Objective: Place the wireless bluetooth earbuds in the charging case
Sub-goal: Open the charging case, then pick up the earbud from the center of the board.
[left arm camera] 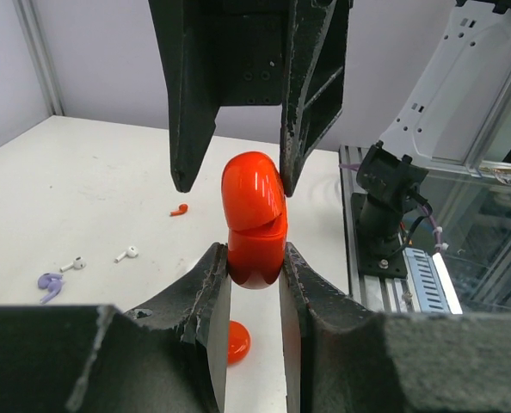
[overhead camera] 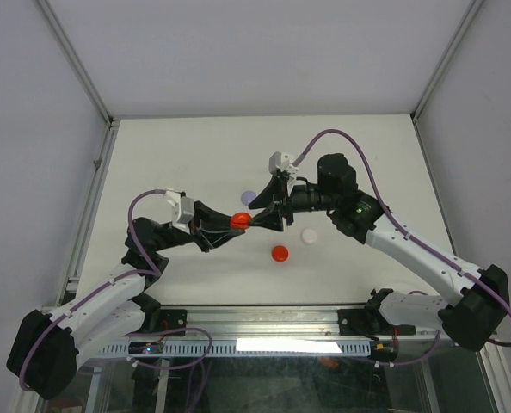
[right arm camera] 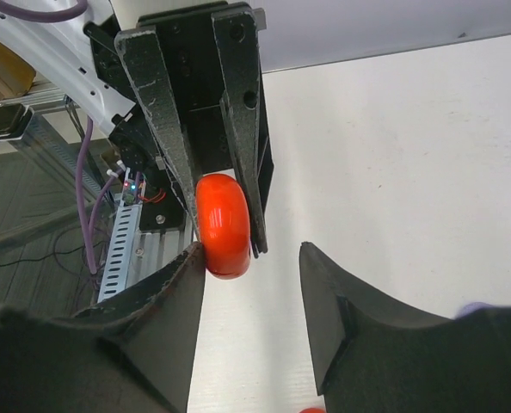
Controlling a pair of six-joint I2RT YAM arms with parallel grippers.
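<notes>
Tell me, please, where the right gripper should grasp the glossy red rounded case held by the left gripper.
Probably the glossy red rounded case's free upper half, above its seam, approached head-on opposite the left gripper, which clamps only the lower half.

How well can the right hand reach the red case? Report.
Likely yes: the left hand grips the red case by one end, and the right hand's open jaws straddle the free end.

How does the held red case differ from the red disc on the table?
The red case is clamped in the left gripper, off the table; the red disc lies on it, untouched. The case stands on edge; the disc lies flat. Both are glossy red and rounded.
</notes>
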